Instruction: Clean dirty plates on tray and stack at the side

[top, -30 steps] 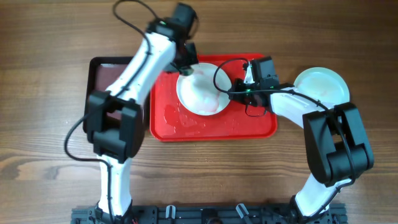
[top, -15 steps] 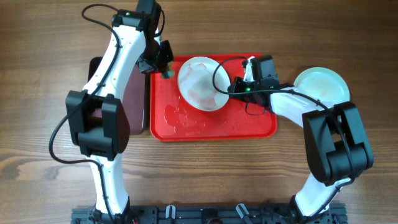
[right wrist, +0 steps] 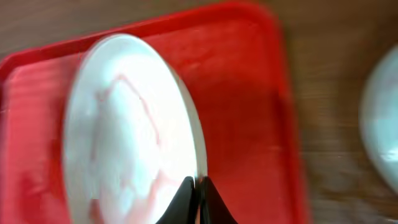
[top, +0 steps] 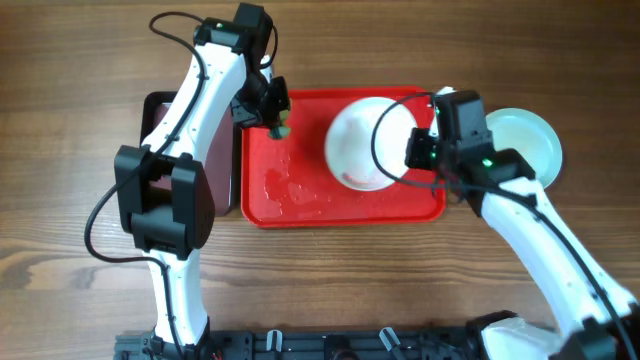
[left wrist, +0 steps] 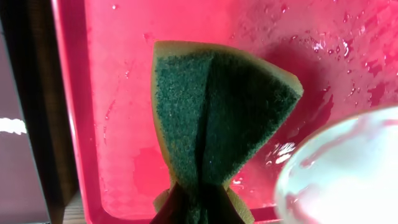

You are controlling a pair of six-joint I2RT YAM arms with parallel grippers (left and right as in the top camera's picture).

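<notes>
A dark tray [top: 152,115] lay against the red tray [top: 300,205] on its left side, and over the red tray's far-left corner the left fingers [left wrist: 186,208] hung shut on a folded green sponge [left wrist: 217,124], pinching its lower end. A second earlier that sponge had been pressed to the plate at the red tray's centre; it had since pulled clear to that corner. Water still beaded on the bare red floor. The white plate [top: 365,145] had meanwhile shifted from the centre to the red tray's right half, lifted roughly level, its rim clamped thinly between the right fingers [right wrist: 185,202], which had closed to a narrow gap. Pinkish streaks remained across its face, so the scrub looked unfinished, though the move suggested the plate was bound for the side stack. Just off the red tray's right edge a pale blue plate [top: 525,140] waited flat on the worktop [top: 80,200], the likely base of that stack.
</notes>
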